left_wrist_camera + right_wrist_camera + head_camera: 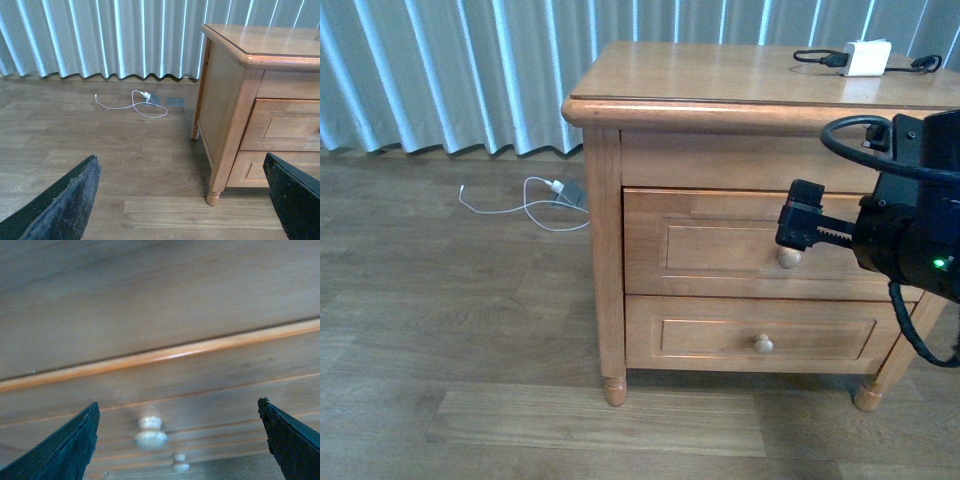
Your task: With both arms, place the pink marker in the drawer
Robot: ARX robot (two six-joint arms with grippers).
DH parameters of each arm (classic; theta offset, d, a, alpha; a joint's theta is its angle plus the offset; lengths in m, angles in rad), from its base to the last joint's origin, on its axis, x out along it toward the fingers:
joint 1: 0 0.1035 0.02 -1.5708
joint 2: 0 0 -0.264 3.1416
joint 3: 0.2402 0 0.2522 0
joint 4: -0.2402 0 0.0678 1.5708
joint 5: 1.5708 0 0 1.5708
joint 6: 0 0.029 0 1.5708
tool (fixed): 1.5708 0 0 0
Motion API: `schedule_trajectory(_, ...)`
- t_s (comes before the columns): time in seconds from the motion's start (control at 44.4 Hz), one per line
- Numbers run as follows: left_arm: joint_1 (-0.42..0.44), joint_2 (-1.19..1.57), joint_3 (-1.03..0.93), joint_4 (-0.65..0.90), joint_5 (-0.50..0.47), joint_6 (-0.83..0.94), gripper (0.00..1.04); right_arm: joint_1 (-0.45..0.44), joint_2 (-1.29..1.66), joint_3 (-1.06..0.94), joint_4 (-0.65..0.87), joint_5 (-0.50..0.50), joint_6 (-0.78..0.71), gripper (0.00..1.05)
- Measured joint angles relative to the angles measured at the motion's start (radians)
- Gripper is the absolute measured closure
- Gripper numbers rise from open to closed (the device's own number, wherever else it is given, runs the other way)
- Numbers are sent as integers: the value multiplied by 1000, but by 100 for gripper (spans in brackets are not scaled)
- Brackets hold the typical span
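From the front camera I have my black right gripper (798, 228) just up against the closed honey-coloured wooden top drawer (720, 245), its round pale knob (789, 258) at six o'clock, close under the fingertips; I cannot tell the jaw gap here, and I see no pink marker. My left wrist camera shows the left gripper (182, 200) spread wide over bare floor, well apart from the cabinet. My right wrist camera shows those fingers parted, with the knob between and ahead, so I judge the right arm opens the drawer.
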Motion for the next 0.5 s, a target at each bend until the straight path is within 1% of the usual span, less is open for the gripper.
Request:
schedule_trajectory(0.113, 0, 0, 0, 0, 0, 0, 6, -11, -135, -124, -61, -66, -34, 9)
schedule_trajectory(0.293, 0, 0, 0, 0, 0, 0, 6, -43, -410, -327, -187, -200, -82, 9)
schedule_trajectory(0.495, 0, 0, 0, 0, 0, 0, 6, -107, -782, -499, -375, -286, -111, 9)
